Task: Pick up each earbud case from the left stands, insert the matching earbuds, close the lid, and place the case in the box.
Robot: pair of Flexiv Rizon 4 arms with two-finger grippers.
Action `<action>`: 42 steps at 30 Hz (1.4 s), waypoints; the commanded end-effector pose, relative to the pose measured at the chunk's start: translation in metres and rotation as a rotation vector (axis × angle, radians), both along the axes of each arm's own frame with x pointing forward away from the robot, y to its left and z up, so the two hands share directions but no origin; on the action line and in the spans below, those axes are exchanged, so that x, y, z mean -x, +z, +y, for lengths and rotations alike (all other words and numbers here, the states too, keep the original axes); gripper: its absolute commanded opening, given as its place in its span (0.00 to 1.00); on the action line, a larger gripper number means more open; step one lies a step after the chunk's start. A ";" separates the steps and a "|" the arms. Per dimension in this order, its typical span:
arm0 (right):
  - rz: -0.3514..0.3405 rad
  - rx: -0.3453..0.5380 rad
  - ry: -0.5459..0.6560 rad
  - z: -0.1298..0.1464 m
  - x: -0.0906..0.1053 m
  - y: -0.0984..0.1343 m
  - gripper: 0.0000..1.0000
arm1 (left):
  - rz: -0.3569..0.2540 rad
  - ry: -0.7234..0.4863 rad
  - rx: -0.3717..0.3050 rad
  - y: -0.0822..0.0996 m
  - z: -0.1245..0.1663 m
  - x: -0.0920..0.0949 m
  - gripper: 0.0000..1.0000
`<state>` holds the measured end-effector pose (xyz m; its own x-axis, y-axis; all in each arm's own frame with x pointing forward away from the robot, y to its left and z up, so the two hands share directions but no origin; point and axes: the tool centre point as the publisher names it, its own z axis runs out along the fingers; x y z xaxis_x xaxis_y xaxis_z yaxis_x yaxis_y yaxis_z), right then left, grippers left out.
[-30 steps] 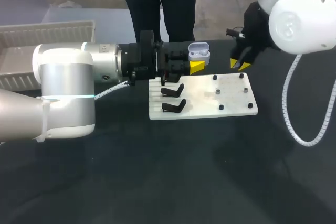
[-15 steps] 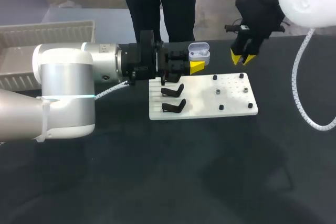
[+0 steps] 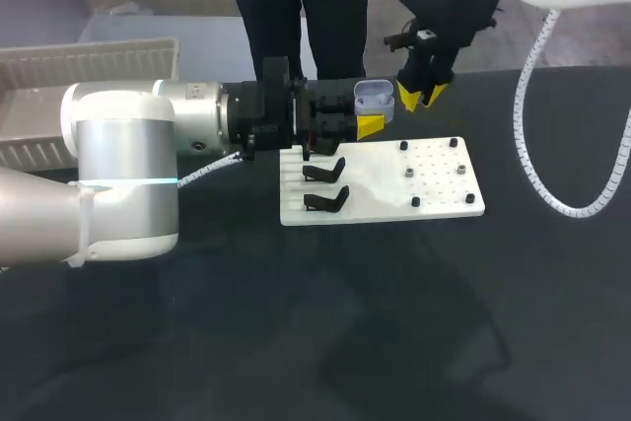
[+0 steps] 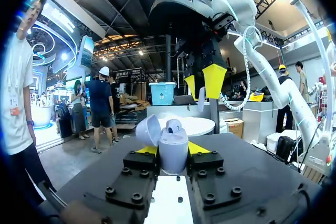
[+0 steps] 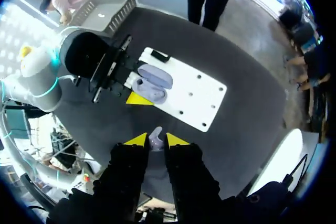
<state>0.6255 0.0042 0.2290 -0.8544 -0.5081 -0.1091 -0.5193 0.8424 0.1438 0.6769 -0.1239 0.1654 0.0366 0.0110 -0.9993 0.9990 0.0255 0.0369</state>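
Head view: right claw [image 3: 421, 98] pinches earbud [image 5: 156, 136] above case [image 3: 374, 100] gripped by left claw [image 4: 173, 149].

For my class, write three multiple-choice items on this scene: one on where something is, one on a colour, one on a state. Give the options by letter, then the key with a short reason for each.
1. Where is the earbud case?
A. on the board
B. in the left tool
C. in the basket

2. What colour is the board?
A. white
B. red
C. green

3. The case's lid is:
A. shut
B. open
C. removed and lying flat beside the board

Key:
1 B: the left tool's fingers clamp the case from both sides.
2 A: the board shows plain white against the dark table.
3 B: the lid tilts back on the case, while the right tool holds an earbud close by.
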 end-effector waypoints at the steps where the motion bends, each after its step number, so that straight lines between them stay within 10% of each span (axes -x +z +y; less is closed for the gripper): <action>1: 0.005 0.026 0.032 0.011 0.001 0.009 0.00 | -0.004 0.005 0.005 -0.001 0.000 0.001 0.00; 42: 0.006 0.049 0.092 0.043 -0.007 0.024 0.00 | -0.004 0.005 0.005 -0.001 0.000 0.001 0.00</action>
<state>0.6238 0.0412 0.2531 -0.8064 -0.5828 -0.1004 -0.5912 0.7985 0.1134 0.6769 -0.1239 0.1654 0.0366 0.0110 -0.9993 0.9990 0.0255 0.0369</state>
